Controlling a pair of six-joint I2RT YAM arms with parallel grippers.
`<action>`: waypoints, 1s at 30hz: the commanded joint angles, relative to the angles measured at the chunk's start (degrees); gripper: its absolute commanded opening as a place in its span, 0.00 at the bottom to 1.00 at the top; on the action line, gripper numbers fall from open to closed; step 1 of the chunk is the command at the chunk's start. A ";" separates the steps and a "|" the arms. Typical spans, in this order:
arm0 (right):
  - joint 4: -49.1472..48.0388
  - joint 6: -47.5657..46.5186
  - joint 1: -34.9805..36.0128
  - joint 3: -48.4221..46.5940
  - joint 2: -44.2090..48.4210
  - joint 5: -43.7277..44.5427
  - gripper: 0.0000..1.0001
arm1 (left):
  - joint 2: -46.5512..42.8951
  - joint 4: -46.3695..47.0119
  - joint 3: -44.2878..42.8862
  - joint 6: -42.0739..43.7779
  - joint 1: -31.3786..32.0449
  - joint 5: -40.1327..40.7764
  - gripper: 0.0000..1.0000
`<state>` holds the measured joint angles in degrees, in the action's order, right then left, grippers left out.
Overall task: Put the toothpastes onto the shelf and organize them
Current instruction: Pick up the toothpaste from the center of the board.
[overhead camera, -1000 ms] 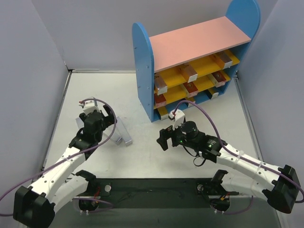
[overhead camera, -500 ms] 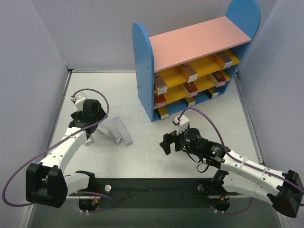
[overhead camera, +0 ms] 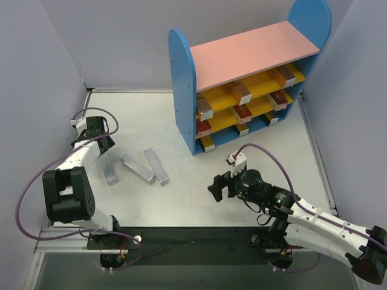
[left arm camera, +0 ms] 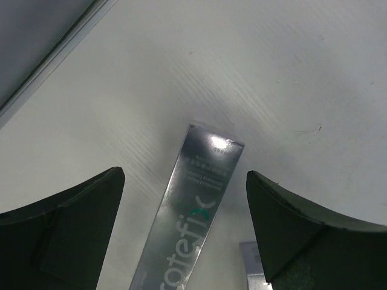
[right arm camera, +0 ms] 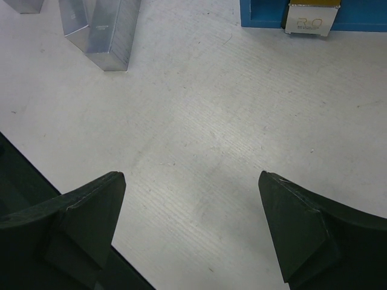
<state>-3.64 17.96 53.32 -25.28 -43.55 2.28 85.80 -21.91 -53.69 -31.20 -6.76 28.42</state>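
Observation:
Three silver-grey toothpastes lie loose on the table: a left one [overhead camera: 109, 173], a middle one [overhead camera: 138, 168] and a right one [overhead camera: 156, 166]. My left gripper [overhead camera: 103, 152] hangs open just behind the left box. In the left wrist view that box [left arm camera: 195, 205] runs lengthwise between the fingers, untouched, under the open left gripper [left arm camera: 184, 174]. The blue shelf [overhead camera: 183, 84] stands at the back right with several toothpaste boxes [overhead camera: 242, 93] on its yellow boards. My right gripper [overhead camera: 216, 187] is open over bare table, and the right wrist view shows this right gripper [right arm camera: 190, 175] empty.
Grey walls close in the left, back and right sides. The table's dark near edge [right arm camera: 24, 181] lies just under my right gripper. Two silver boxes [right arm camera: 112, 30] show ahead of it, and the shelf base [right arm camera: 363, 15] holds a box end [right arm camera: 308, 18].
My left arm swung out to the left and now sits over the leftmost box. The left silver box lies apart from the other two. My right arm drew back toward the near edge.

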 commanded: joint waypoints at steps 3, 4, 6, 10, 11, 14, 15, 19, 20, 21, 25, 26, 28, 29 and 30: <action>1.62 0.15 0.29 1.20 3.03 2.11 0.99 | 9.90 -4.18 -12.04 6.76 -1.76 -6.62 0.90; 2.05 0.32 0.29 1.28 3.21 2.11 0.99 | 11.91 -5.06 -12.75 7.38 -1.76 -8.19 0.90; 2.41 0.32 0.29 1.46 3.73 2.55 0.99 | 13.77 -7.17 -14.25 8.34 -1.85 -9.26 0.87; 2.85 0.50 0.21 1.99 4.44 3.17 0.99 | 18.07 -10.16 -16.00 8.44 -2.29 -10.75 0.81; 2.94 0.50 0.38 2.07 4.61 3.43 0.99 | 18.70 -11.39 -16.44 8.44 -2.29 -11.11 0.77; 3.02 0.59 0.29 2.34 4.79 3.95 0.99 | 20.90 -14.38 -18.64 7.83 -2.29 -11.90 0.64; 3.02 0.68 0.38 2.43 4.79 4.04 0.99 | 21.60 -15.17 -19.69 7.04 -2.29 -12.25 0.60; 2.85 0.41 0.29 2.43 4.53 4.48 0.99 | 20.73 -18.86 -20.05 4.31 -2.29 -12.60 0.40; 2.85 0.33 0.29 2.43 4.44 4.40 0.99 | 20.11 -19.13 -19.87 3.70 -2.29 -12.78 0.38; 2.50 0.06 0.29 2.43 4.00 4.40 0.99 | 18.72 -19.39 -19.44 2.39 -2.29 -13.22 0.36; 0.83 -0.64 0.38 2.25 3.03 3.61 0.99 | 14.93 -22.37 -18.12 -2.10 -2.29 -14.89 0.34; 0.39 -0.73 0.29 2.08 2.42 2.91 0.99 | 14.05 -23.08 -17.68 -3.24 -2.29 -15.24 0.33; -1.19 -1.25 0.38 1.81 1.72 2.03 0.99 | 11.42 -24.92 -17.24 -6.23 -2.20 -16.30 0.33; -1.72 -1.43 0.38 1.38 0.84 1.50 0.99 | 10.36 -25.46 -16.54 -8.85 -2.20 -16.47 0.33; -2.85 -1.43 0.38 1.20 0.31 0.36 0.99 | 7.83 -25.72 -15.92 -9.83 -1.85 -17.78 0.33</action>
<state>-1.32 17.65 53.32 -23.03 -41.50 4.45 102.06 -43.29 -70.30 -33.26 -8.73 13.78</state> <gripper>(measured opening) 0.991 0.555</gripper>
